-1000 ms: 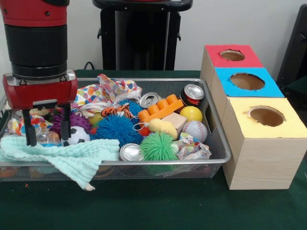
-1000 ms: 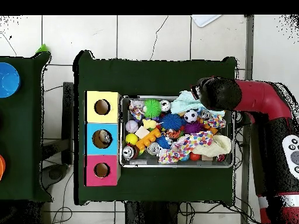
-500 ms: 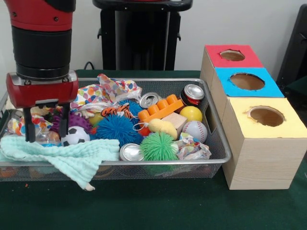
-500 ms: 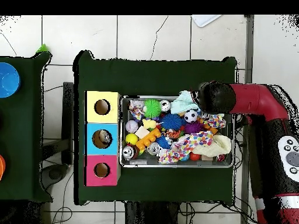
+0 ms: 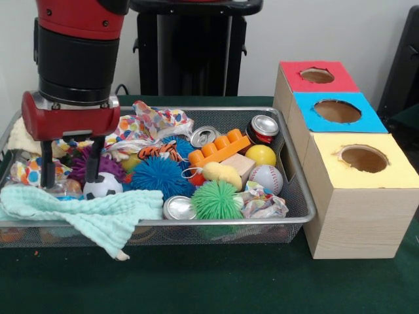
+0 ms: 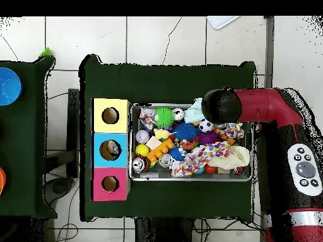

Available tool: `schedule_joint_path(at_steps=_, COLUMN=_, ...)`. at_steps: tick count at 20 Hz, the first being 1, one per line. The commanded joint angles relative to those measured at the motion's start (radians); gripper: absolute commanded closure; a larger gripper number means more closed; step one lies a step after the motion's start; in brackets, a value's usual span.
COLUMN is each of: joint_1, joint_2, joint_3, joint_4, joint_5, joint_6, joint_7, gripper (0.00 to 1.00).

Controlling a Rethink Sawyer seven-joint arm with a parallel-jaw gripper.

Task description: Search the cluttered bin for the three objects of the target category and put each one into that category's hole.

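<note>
Hand (image 5: 71,178) held empty, fingers spread wide, at left end of wire mesh bin (image 5: 298,196). Small black-and-white soccer ball (image 5: 104,186) lies just beside right finger, against mint green cloth (image 5: 98,212).

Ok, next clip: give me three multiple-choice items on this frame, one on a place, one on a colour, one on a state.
1. Where is the gripper?
A. over the yellow box
B. over the bin's end farthest from the boxes
C. outside the bin

2. Which colour is the middle box top?
A. blue
B. green
C. white

3. How is the gripper?
A. shut on a can
B. open, holding nothing
C. shut on the towel

Answers: 1 B, it hangs above the soccer ball, opposite the boxes. 2 A, blue lies between red and yellow. 3 B, its fingers stand apart with nothing between them.
</note>
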Motion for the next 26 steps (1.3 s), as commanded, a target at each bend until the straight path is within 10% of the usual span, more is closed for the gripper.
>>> schedule_joint_path(at_steps=1, joint_1=0.021, joint_2=0.007, joint_3=-0.070, joint_4=0.072, joint_5=-0.052, joint_6=-0.053, joint_7=0.058, gripper=0.00)
schedule_joint_path(at_steps=26, joint_1=0.042, joint_2=0.058, joint_3=-0.142, joint_4=0.092, joint_5=-0.012, joint_6=-0.065, joint_7=0.038, gripper=0.00)
